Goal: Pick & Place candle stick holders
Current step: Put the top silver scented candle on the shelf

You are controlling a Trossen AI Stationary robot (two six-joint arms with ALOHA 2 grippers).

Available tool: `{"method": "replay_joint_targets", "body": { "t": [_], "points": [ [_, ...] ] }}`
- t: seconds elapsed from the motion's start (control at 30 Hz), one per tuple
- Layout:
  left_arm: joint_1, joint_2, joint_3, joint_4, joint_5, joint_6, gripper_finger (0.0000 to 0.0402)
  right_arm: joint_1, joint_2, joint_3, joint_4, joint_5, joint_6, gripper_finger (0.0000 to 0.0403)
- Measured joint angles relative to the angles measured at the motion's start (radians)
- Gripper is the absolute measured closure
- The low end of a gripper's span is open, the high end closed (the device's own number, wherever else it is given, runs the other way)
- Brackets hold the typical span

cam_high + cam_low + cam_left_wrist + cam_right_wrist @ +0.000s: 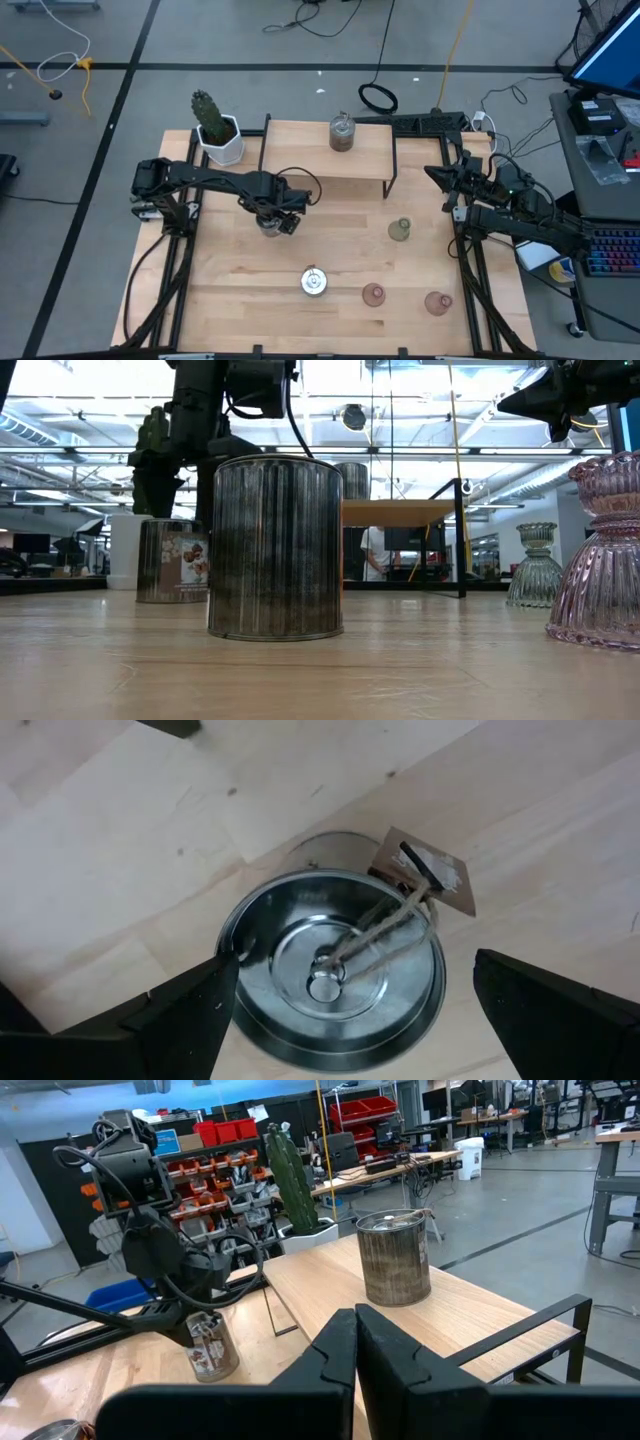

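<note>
1. The pale wooden table (330,240) carries a raised wooden shelf on a black metal frame (325,160); one round silvery metal-and-glass candle stick holder (342,133) stands on that shelf, so the shelf is probably the placing target.
2. The left gripper (270,222) hangs directly over a second round silvery metal holder with a paper tag on twine (335,965), left of table centre; its dark fingers (185,1010) are spread wide on either side of the rim, nothing grasped.
3. Step in hand, as judged: descent onto this holder for a pinch across the rim. The fingers should be lowered straight, kept centred on the can, and the tag and twine should be kept out of the pinch. Whether the fingers are already level with the rim cannot be settled from the wrist view.
4. The right gripper (355,1345) is parked at the table's right edge, jaws clenched together, empty.
5. A third silvery round holder (314,282) sits near the front edge, well apart from the left gripper.
6. A pale green bell-shaped glass holder (400,230) stands right of centre; two pink bell-shaped glass holders (373,294) (437,301) stand front right.
7. A green cactus in a white pot (215,128) is at the back left corner, to be left alone.
</note>
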Motion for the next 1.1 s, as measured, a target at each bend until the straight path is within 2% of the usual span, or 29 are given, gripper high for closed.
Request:
{"method": "replay_joint_targets", "body": {
  "t": [0.33,1.1],
  "points": [
    [0.000,0.000,0.047,-0.014,-0.027,-0.041,0.0002,0.000,0.000,0.000,0.000,0.000,0.000,0.0403],
    [-0.001,0.000,0.063,-0.039,0.008,0.082,0.0002,0.000,0.000,0.000,0.000,0.000,0.000,0.0403]
  ]
}}
